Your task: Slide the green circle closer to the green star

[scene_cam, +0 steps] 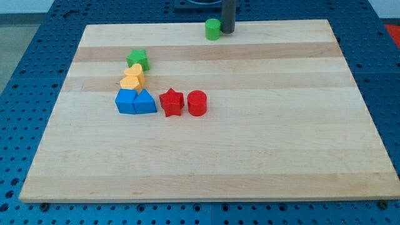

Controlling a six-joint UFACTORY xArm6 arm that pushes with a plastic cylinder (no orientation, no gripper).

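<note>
My tip (228, 32) is pressed against the right side of the green circle (213, 29) at the far edge of the table (250, 156); there is no hand on this rig, only the rod, so nothing opens or closes. The green star (138, 59) sits well apart to the left and nearer, just beyond the yellow blocks (132, 78). I judge the push is only beginning, with most of the gap left to close.

Your wooden board (250, 144) carries 8 blocks: green circle (213, 29), green star (138, 59), yellow pieces (132, 79), 2 blue (135, 101), 2 red (184, 102).
</note>
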